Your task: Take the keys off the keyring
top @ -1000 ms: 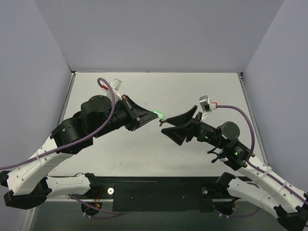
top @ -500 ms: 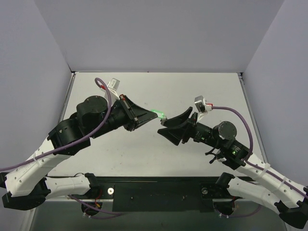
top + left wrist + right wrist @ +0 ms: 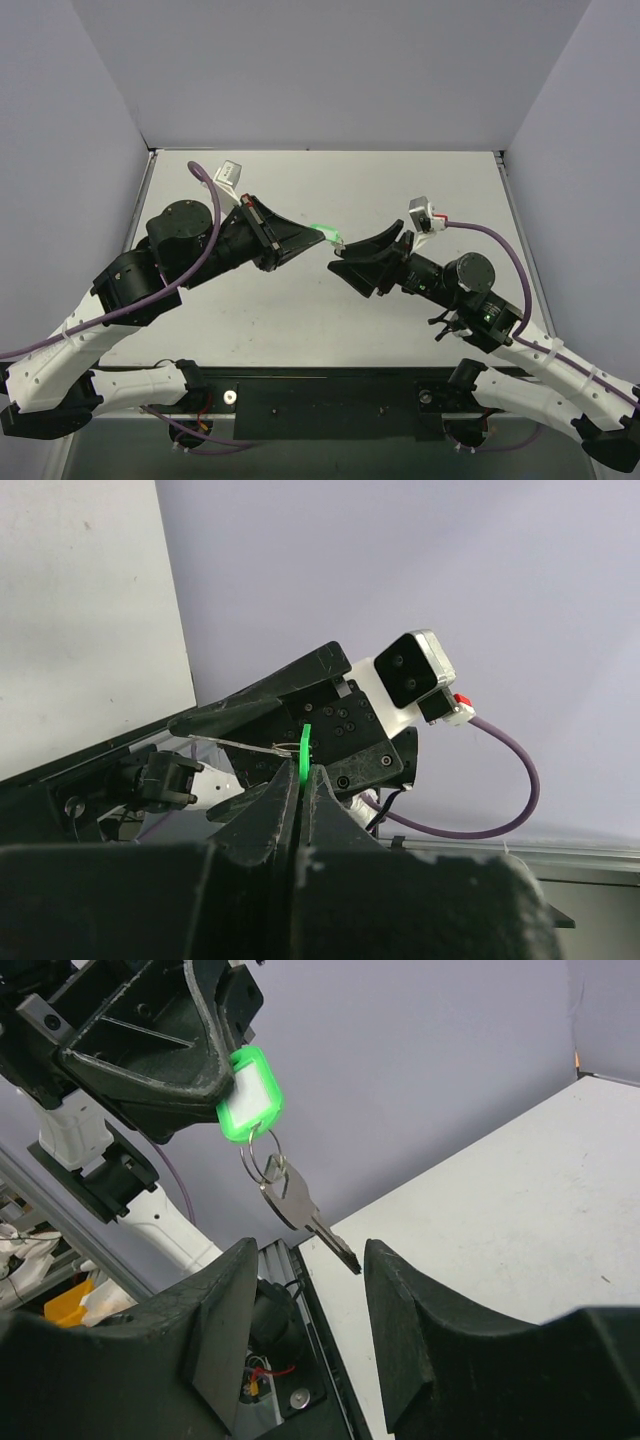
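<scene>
1. Pale lilac walls (image 3: pixel 330 70) close in the back and both sides of a white table (image 3: pixel 420 190).
2. A black rail (image 3: pixel 330 395) runs along the table's near edge, where both arm bases sit.
3. The left arm (image 3: pixel 150 270) reaches in from the left and the right arm (image 3: pixel 480 300) from the right. They meet nose to nose above the middle of the table.
4. A purple cable (image 3: pixel 215 215) loops over the left arm, and another runs along the right arm to its white wrist camera (image 3: pixel 425 213).
5. The left gripper (image 3: pixel 312 236) is pinched tight on the keyring (image 3: pixel 248 1096), a bright green rounded-square tag held in the air above the table.
6. The right gripper (image 3: pixel 310 1260) has its jaws partly apart and grips nothing. It faces the left gripper's tip, just beside it.
7. A thin metal ring (image 3: pixel 262 1155) hangs from the tag.
8. The key (image 3: pixel 300 1210), slim and grey, dangles from that ring. Its tip points down into the gap between the right jaws and touches neither.
9. From the left wrist, the tag shows edge-on as a green sliver between its own black fingers (image 3: pixel 262 825), which block much of that view.
</scene>
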Controlling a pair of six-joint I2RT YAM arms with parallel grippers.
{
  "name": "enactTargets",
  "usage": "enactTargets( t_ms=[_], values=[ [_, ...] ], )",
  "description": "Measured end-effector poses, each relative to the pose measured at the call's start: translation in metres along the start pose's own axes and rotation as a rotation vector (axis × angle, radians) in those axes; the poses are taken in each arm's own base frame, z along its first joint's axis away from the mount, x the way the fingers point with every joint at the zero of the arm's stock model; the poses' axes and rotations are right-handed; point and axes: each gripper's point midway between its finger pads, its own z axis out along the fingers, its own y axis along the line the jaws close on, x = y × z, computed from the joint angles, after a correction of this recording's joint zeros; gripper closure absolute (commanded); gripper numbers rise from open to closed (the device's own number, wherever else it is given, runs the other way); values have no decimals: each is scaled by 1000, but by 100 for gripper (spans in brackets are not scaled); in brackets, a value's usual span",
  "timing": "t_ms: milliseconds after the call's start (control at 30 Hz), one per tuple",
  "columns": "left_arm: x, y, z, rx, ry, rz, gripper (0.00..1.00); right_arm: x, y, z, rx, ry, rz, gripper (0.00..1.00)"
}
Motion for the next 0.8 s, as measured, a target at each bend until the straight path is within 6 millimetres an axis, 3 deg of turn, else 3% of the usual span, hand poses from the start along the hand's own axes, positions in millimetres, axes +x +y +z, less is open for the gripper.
enactTargets(
  t_ms=[500, 800],
  values=[
    [1, -3, 0, 12, 6, -18, 100, -16, 8, 3, -7, -59, -9, 61],
    [2, -3, 0, 17, 12, -23, 100, -24, 16, 4, -23, -75, -22, 71]
  ],
)
